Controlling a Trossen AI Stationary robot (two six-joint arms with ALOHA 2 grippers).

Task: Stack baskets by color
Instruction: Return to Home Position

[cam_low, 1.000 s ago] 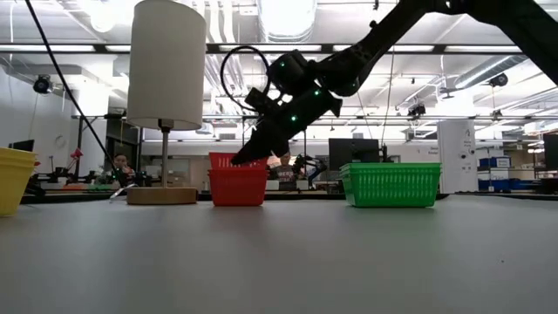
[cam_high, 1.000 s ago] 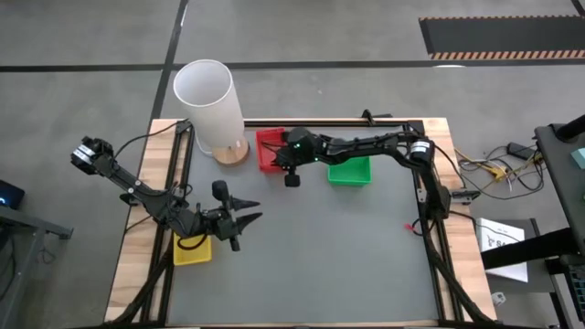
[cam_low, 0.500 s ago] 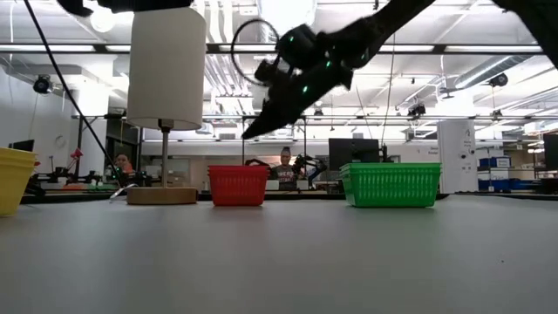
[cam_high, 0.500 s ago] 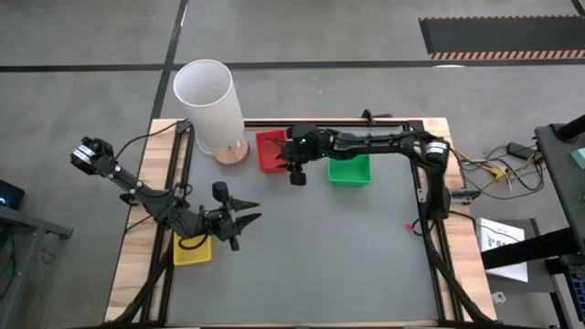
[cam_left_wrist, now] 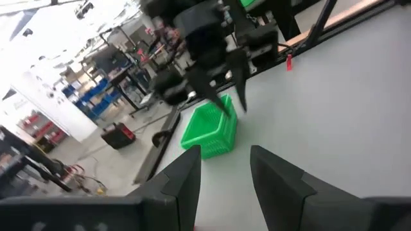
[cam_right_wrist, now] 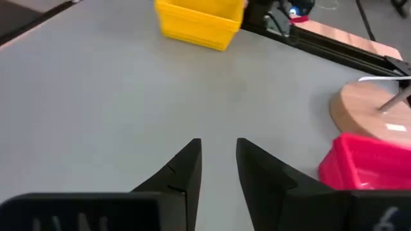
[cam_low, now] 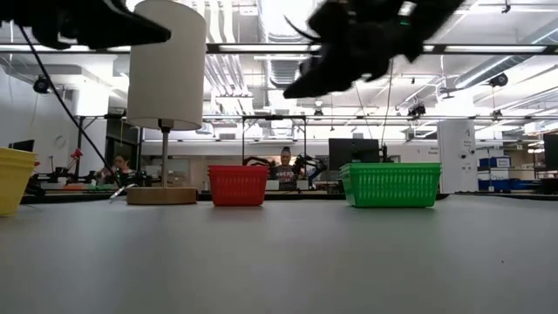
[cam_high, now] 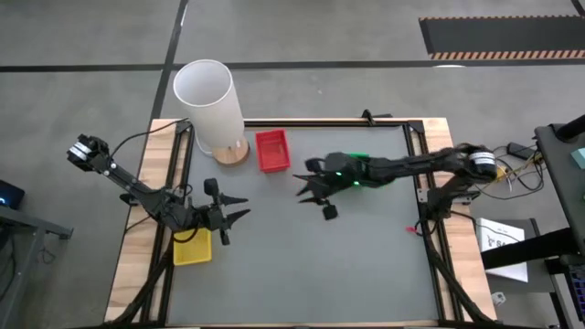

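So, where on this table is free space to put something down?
Free: the wide grey table patch from the yellow plastic mesh basket, beside the left gripper, to the right rail. Crowded: the strip with the tall white cylinder, red mesh basket, green mesh basket and hovering right gripper.
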